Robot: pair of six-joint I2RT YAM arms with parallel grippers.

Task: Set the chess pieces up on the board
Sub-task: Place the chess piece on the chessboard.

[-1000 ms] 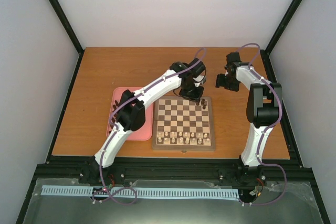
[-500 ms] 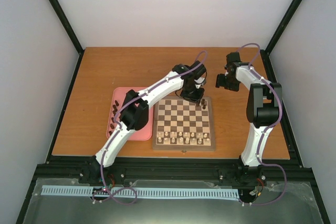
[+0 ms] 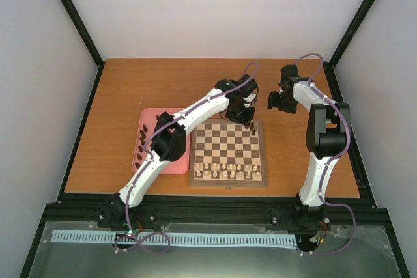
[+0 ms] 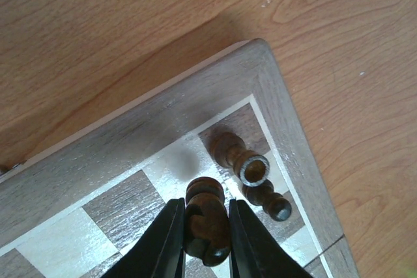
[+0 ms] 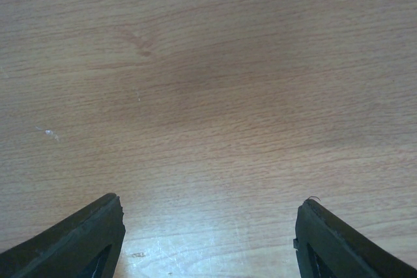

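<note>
The brown wooden surface point(image 3: 130, 96) carries everything, and the two arms reach over it from the near edge. The left arm point(image 3: 195, 105) stretches diagonally to the far right corner of the board point(image 3: 227, 148). The right arm point(image 3: 322, 128) bends over bare wood past that corner. The board lies flat and square to the near edge. A pink tray point(image 3: 171, 166) sits just beside its left side, partly under the left arm. Two rows of white pieces point(image 3: 228, 172) stand along the board's near edge, and loose dark pieces point(image 3: 139, 150) lie along the tray's left side. Two more dark pieces point(image 4: 238, 154) stand upright in the far right corner, one in the corner square and one in the next square down the edge. The left jaws are pinching a dark piece point(image 4: 205, 216) by its sides. Its long axis runs along the jaws and points down at the board, over the light square beside the corner piece, close to it but apart. Whether it touches the board cannot be told. The right jaws are spread wide with only bare surface between them.
</note>
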